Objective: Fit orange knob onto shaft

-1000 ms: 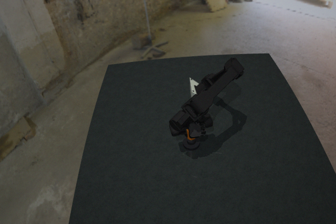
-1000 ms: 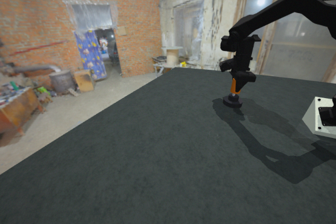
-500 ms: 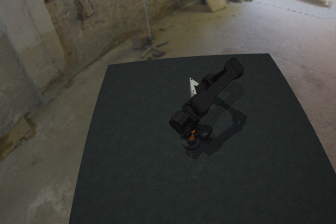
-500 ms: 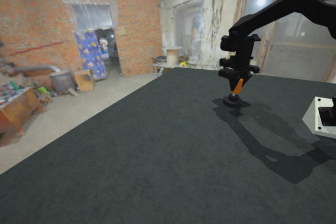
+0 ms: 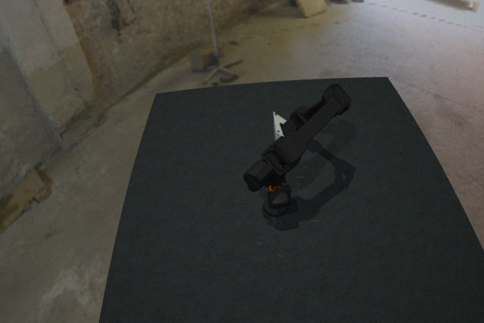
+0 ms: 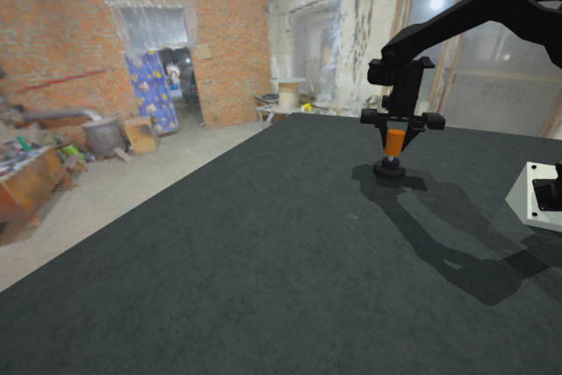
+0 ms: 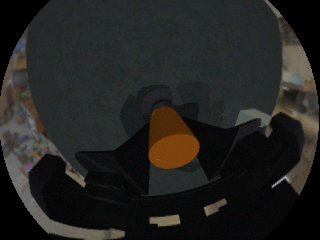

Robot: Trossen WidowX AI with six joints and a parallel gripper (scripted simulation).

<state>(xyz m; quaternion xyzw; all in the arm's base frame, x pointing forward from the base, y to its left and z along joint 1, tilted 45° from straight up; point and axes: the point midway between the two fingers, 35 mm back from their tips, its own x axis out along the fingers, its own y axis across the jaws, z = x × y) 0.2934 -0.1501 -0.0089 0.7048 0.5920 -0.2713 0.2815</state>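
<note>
My gripper (image 6: 393, 149) (image 7: 166, 123) is shut on the orange knob (image 5: 271, 187) (image 6: 395, 140) (image 7: 173, 151), one finger on each side of it. The knob is held about upright just over the dark round pedestal (image 5: 273, 211) (image 6: 389, 173) (image 7: 150, 98). In the exterior view a short length of the silver shaft (image 6: 391, 158) shows between the knob's underside and the pedestal's raised collar. The knob's underside and hole, and the shaft's flat side, are hidden, so I cannot tell how they line up or whether the shaft tip is inside. In the top view the arm covers most of the knob.
The pedestal stands on the dark table top (image 5: 187, 233) (image 6: 226, 270). The arm's white base plate (image 5: 278, 125) (image 6: 517, 200) (image 7: 250, 118) is to the right in the exterior view. The arm reaches over from it, and its shadow lies across the table.
</note>
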